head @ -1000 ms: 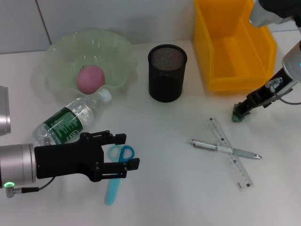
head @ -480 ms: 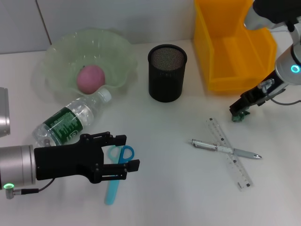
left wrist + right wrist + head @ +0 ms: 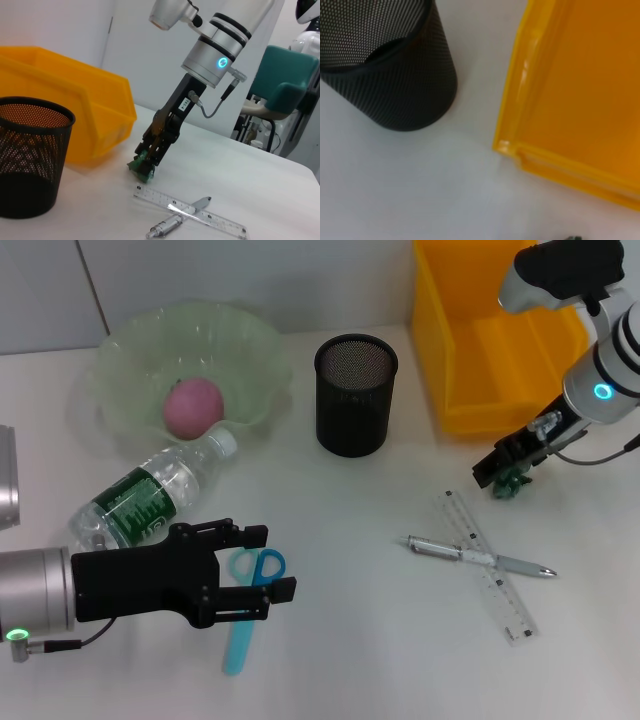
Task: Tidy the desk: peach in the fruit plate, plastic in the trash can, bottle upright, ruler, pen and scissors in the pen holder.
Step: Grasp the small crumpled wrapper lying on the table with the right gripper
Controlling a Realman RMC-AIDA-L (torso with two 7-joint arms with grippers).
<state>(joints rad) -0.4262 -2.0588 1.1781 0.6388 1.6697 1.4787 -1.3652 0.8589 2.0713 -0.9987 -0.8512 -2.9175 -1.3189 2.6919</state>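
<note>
A pink peach lies in the pale green fruit plate. A clear bottle with a green label lies on its side in front of the plate. My left gripper is open, low over the handles of the blue scissors. My right gripper is open around a small green piece of plastic, just above the table in front of the yellow trash can. It also shows in the left wrist view with the plastic. A clear ruler and a silver pen lie crossed.
The black mesh pen holder stands between the plate and the yellow can; it also shows in the left wrist view and the right wrist view. A white wall runs behind the table.
My right gripper has moved left and a little toward the yellow can, coming down over the green plastic. The left arm has not moved.
</note>
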